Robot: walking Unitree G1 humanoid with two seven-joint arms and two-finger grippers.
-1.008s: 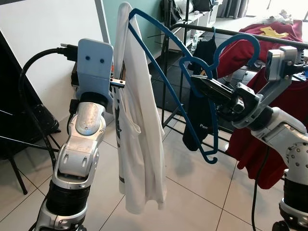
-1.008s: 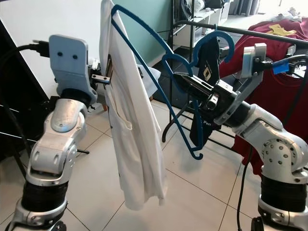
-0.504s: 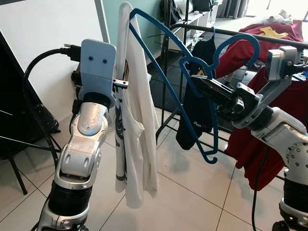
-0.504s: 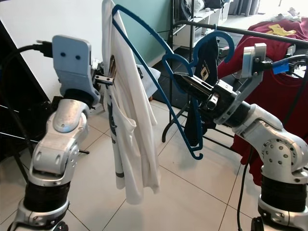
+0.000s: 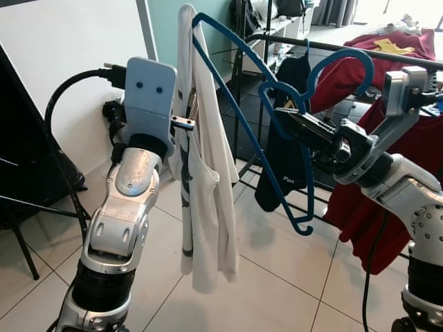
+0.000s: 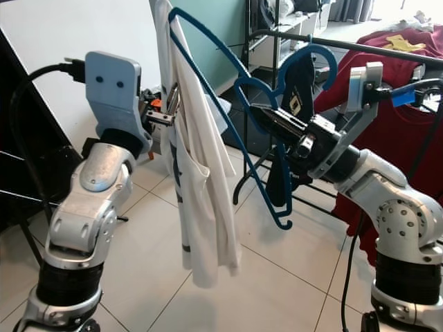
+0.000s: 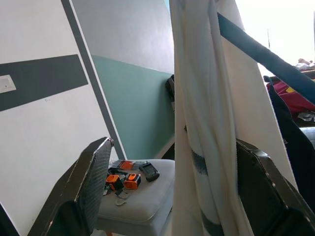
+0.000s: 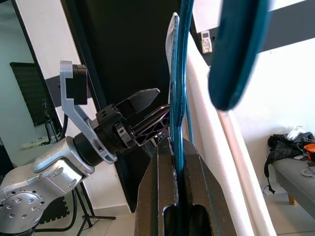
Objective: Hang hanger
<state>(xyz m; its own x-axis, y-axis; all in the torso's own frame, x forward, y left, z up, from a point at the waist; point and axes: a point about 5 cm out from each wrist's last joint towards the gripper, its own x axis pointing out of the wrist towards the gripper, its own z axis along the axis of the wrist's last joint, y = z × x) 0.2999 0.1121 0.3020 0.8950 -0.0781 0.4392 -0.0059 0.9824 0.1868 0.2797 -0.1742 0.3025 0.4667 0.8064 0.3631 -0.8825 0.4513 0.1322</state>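
The left gripper has moved toward the robot's right and a little forward since a second ago, its blue wrist housing now sitting closer to the blue hanger. The white shirt has shifted with it: a second ago it hung as a narrow, folded column, and now it still does, its lower hem a little higher and its dark printed band more in view. In the left wrist view, the cloth hangs between the open fingers as a tight vertical bundle.
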